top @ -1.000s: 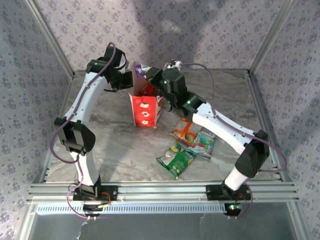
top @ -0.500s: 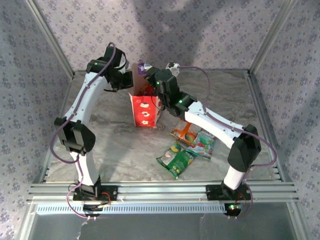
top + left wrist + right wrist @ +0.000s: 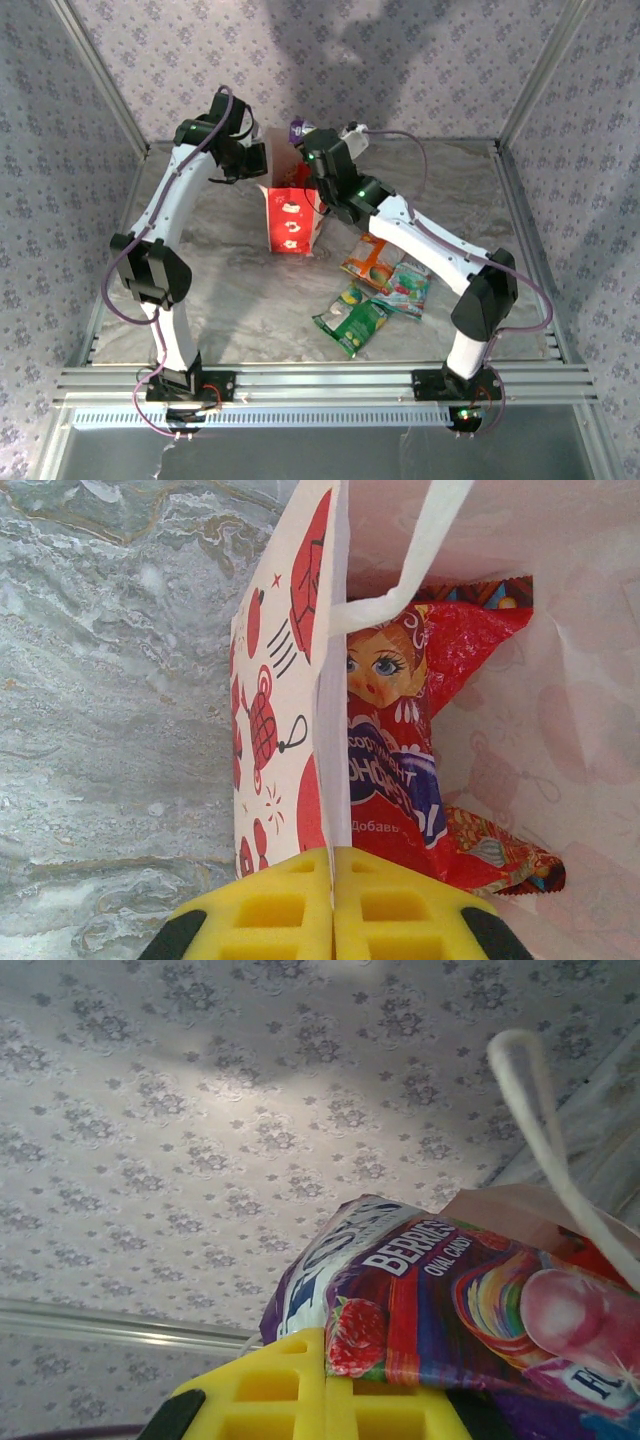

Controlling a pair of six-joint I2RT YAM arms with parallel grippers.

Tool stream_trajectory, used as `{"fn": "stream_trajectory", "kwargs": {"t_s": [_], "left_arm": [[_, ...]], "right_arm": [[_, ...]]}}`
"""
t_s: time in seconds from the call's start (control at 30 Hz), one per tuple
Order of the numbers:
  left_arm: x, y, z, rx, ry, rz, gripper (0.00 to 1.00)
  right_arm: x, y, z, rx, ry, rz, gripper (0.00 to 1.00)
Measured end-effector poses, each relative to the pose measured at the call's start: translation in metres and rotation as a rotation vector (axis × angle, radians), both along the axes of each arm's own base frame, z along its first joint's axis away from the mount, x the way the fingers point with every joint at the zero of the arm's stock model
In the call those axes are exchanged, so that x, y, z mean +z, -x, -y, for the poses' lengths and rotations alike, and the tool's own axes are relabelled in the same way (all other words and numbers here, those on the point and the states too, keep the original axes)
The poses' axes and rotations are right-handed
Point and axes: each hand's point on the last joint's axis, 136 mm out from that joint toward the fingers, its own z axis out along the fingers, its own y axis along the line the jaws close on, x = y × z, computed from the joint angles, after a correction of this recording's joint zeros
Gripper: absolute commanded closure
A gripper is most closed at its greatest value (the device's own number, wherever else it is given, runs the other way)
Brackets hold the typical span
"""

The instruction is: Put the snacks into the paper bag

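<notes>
The bag is small, red and white with red apple-like prints on its white side. It stands upright toward the far middle of the table, mouth open.

The left wrist view looks down inside it. A glossy red packet with a doll's face and Cyrillic lettering sits inside against the bag's printed wall. A white handle crosses above it. The left gripper has its yellow pads pressed together on the top edge of that wall. From above, it sits at the bag's left rim.

The right wrist view shows the purple packet close up, with "BERRIES" lettering, a raspberry and a pink sweet. The right gripper is clamped on one corner of it. A handle loops beside it, and the patterned wall lies behind. From above, the purple packet hangs from the right gripper over the bag's far rim.

The overhead view also takes in three packets lying flat on the table, right of the bag and nearer the bases. The orange packet and teal packet touch, and the green packet lies just in front of them.
</notes>
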Motion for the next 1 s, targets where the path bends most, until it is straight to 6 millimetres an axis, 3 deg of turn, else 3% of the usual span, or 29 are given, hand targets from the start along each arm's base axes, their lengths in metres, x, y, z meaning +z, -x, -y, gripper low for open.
{"fn": "stream_trajectory", "kwargs": {"t_s": [0.57, 1.0], "left_arm": [[0.000, 0.000, 0.001, -0.002, 0.004, 0.002, 0.93], [0.001, -0.001, 0.003, -0.007, 0.014, 0.003, 0.93]], "right_arm": [[-0.026, -0.003, -0.004, 0.004, 0.022, -0.069, 0.99], [-0.031, -0.018, -0.011, 0.038, 0.021, -0.093, 1.00]]}}
